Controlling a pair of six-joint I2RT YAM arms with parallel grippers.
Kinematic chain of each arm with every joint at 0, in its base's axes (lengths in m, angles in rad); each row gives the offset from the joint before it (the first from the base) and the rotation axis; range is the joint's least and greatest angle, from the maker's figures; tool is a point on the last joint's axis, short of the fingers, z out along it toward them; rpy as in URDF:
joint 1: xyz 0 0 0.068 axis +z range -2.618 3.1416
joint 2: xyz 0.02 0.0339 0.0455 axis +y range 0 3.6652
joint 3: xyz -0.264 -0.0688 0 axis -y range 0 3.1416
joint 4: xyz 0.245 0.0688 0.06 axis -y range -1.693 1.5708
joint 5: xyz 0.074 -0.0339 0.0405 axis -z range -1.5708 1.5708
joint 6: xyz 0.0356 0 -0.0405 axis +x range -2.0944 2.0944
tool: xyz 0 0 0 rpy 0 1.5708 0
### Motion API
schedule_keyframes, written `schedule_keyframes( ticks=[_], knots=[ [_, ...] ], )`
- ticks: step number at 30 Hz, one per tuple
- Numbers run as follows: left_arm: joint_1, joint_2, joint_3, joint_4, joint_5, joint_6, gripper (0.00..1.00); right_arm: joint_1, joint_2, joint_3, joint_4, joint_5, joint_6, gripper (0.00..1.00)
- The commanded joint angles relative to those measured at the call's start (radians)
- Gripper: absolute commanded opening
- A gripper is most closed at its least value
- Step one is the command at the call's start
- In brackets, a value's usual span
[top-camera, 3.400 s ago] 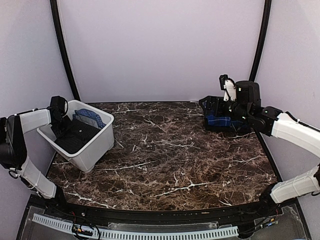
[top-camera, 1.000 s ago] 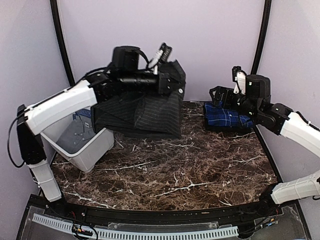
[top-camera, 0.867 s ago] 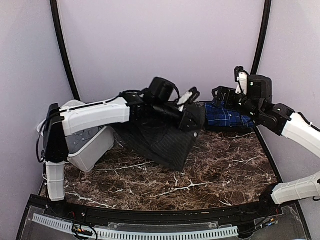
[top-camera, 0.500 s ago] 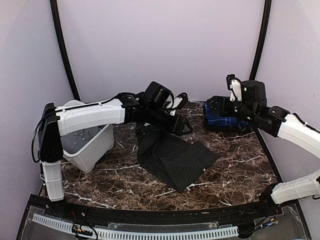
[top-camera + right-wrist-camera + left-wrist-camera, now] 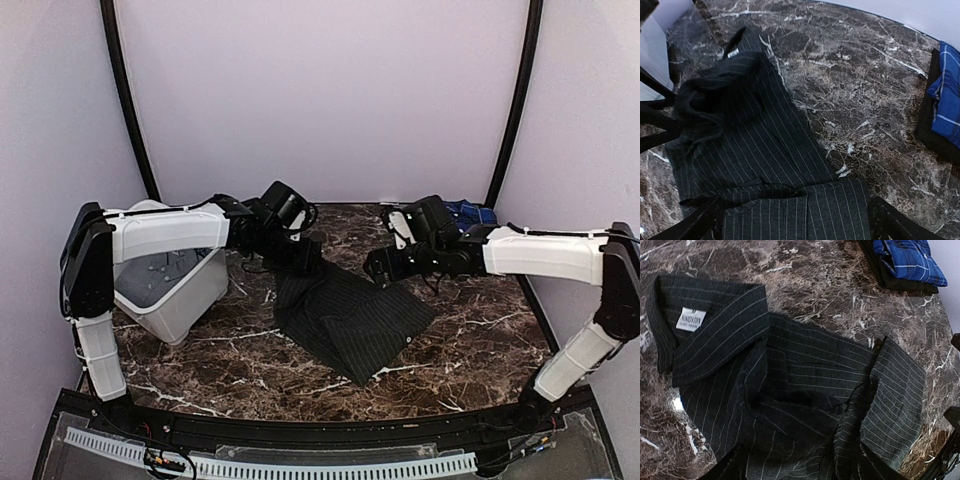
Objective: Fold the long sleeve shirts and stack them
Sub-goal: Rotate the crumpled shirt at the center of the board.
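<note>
My left gripper (image 5: 300, 255) and right gripper (image 5: 378, 268) hover spread and empty over the crumpled black pinstriped shirt (image 5: 345, 320) beneath and between them, with the plaid shirt (image 5: 470, 211) farther back, right of my right gripper.

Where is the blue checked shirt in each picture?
Top view: the blue shirt sits at the back, right of middle.
Left wrist view: the blue shirt is in the top right corner.
Right wrist view: the blue shirt is at the right edge, halfway down.
Shared landmark: the black striped shirt, seen in all three.
</note>
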Motion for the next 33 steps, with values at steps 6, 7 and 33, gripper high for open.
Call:
schedule_keyframes(
  ticks=[6,7,33],
  knots=[
    [-0.006,0.001,-0.061,-0.035,-0.124,-0.067,0.68,-0.036,0.355,0.3,0.004,-0.042,-0.104,0.78],
    [-0.006,0.002,-0.064,-0.035,-0.132,-0.07,0.64,-0.04,0.391,0.334,-0.006,-0.046,-0.108,0.75],
    [0.009,-0.028,-0.147,-0.006,-0.211,-0.101,0.0,-0.031,0.717,0.553,-0.185,0.045,-0.012,0.06]
  ],
)
